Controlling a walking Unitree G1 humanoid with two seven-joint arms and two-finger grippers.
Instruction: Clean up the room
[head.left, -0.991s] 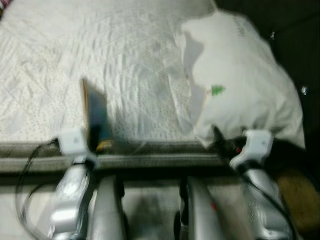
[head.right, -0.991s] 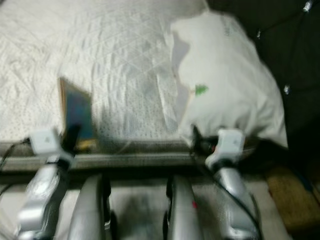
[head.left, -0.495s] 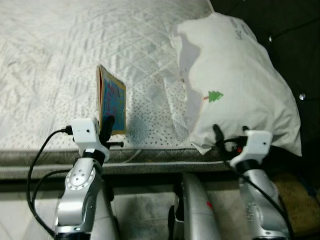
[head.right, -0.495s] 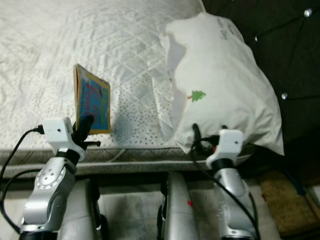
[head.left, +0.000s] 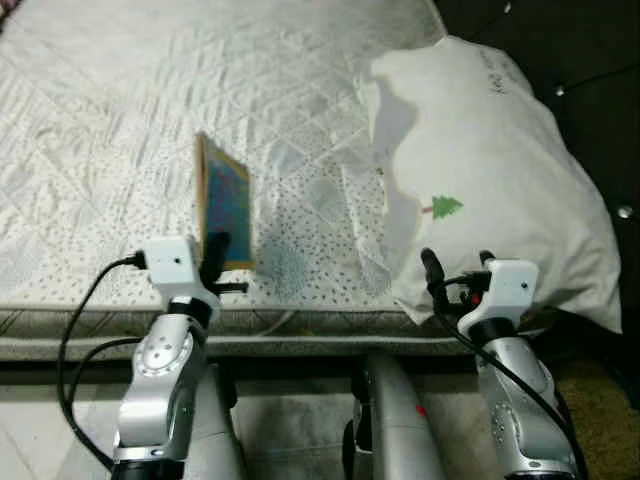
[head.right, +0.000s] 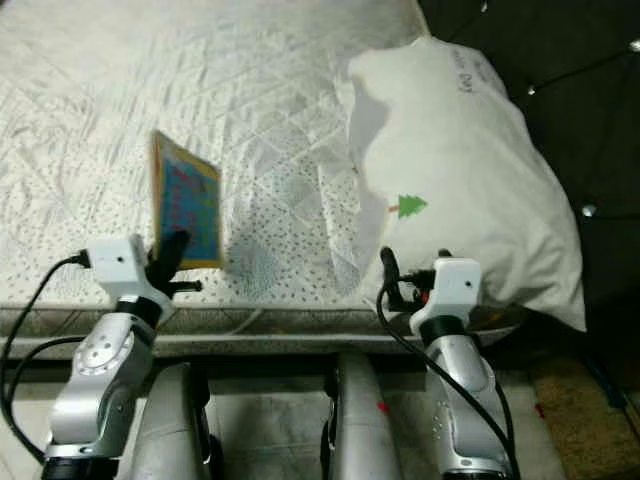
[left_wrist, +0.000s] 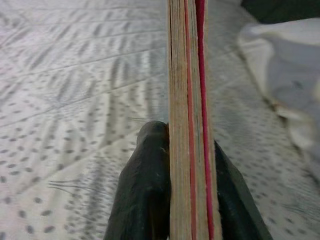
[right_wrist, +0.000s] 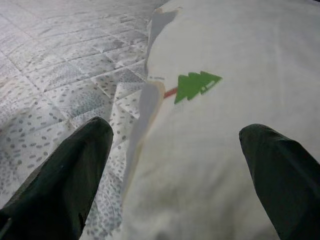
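A thin picture book (head.left: 224, 214) with a blue cover stands upright on its edge over the white quilted bed (head.left: 150, 110). My left gripper (head.left: 215, 252) is shut on its lower edge; in the left wrist view the book's page edges (left_wrist: 189, 120) sit pinched between the two black fingers (left_wrist: 145, 200). A white pillow (head.left: 495, 190) with a small green tree print (right_wrist: 195, 84) lies on the bed's right side. My right gripper (head.left: 455, 272) stands open at the pillow's near edge, with nothing between its fingers (right_wrist: 65, 175).
The bed's front edge (head.left: 300, 335) runs across just ahead of my arms. A dark area (head.left: 590, 80) lies beyond the pillow to the right. Pale floor (head.left: 290, 430) shows below, between my legs.
The camera view has steadied and shifted a little. The left gripper still holds the book upright but has moved it a short way. The right gripper stays open at the pillow's edge.
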